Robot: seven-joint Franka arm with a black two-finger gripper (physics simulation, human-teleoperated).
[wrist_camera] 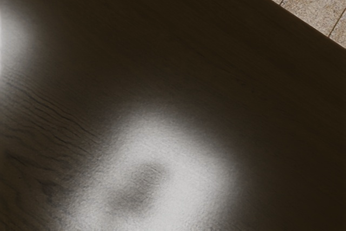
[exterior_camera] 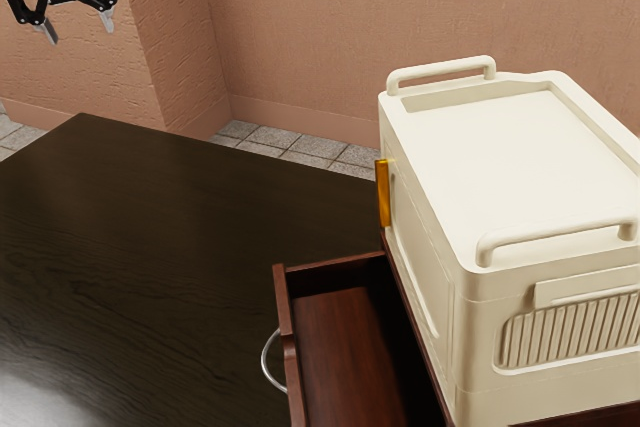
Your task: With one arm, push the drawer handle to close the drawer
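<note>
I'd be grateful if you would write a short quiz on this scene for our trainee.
1. True or false: the drawer is pulled out.
2. What touches the handle?
a) the gripper
b) the cream box
c) neither of these
3. Fill in one word, open or shut: the gripper is ____.
Key: 1 true; 2 c; 3 open.
</note>
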